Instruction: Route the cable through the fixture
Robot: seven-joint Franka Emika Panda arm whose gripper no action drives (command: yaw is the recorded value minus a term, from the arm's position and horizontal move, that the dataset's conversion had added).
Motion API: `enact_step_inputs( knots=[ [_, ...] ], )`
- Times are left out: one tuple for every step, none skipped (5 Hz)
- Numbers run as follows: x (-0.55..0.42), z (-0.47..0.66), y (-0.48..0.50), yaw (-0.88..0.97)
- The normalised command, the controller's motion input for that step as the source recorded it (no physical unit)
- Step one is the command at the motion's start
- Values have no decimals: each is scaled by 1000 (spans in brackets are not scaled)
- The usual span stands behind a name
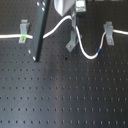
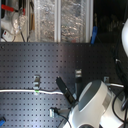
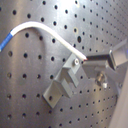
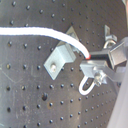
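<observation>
Surface: we see a matte black perforated board (image 1: pixel 65 95), its holes in a regular grid.
Fixtures: three small bent grey metal clips, left (image 1: pixel 23 31), middle (image 1: pixel 73 41), right (image 1: pixel 107 31).
Cable (image 1: pixel 87 52): thin smooth white cord draped across the two outer clips and held up beside the middle one, green band (image 1: pixel 23 37) at the left one, blue band (image 1: pixel 100 50) between middle and right.
Gripper (image 4: pixel 91 59): fingers pinched on the cable just beside the middle clip.
Writing: we can read none.

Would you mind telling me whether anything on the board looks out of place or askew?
The middle clip leans tilted in the first exterior view, while the outer clips stand straighter. The cable sags in a loop between middle and right clips, near its blue band. Nothing looks damaged.
</observation>
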Motion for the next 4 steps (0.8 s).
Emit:
enact_step_inputs(
  knots=[
    [-125, 199, -228, -674],
    [-104, 50, -24, 80],
    [-352, 13, -191, 246],
    [-373, 61, -357, 49]
  ],
)
